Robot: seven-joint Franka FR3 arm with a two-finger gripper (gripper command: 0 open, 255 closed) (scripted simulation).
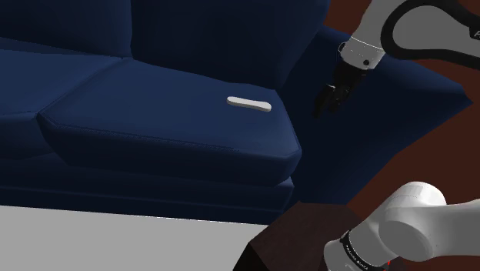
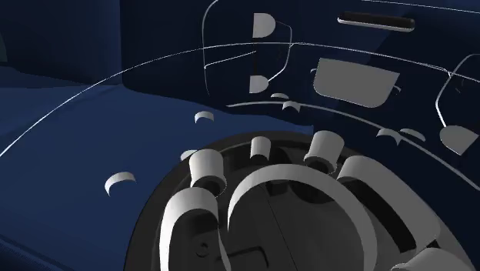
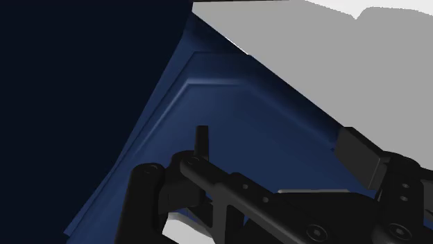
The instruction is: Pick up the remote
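Seen from the shoulder view, the white remote (image 1: pixel 248 104) lies flat on the navy sofa's (image 1: pixel 192 31) seat cushion (image 1: pixel 154 115), near the cushion's back corner, with nothing touching it. The black claw (image 1: pixel 327 104) hangs in the air well apart from it. The remote sits on the shoulder view's left of the claw, and the sofa's armrest (image 1: pixel 400 108) lies beneath and behind the claw. The claw looks spread, with nothing in it. The white arm (image 1: pixel 419 31) carrying it comes in from above, and the dark stand (image 1: pixel 296 239) sits below the claw, next to a stretch of grey floor (image 1: pixel 115 239). In the second exterior view, rounded grey robot parts (image 2: pixel 292 208) loom very close, with blue sofa fabric behind them, and I can't make out more than that. In the wrist view the claw's fingers (image 3: pixel 361 156) stand apart and pinch nothing. A blue cushion corner lies just ahead of them, with grey floor beyond it.
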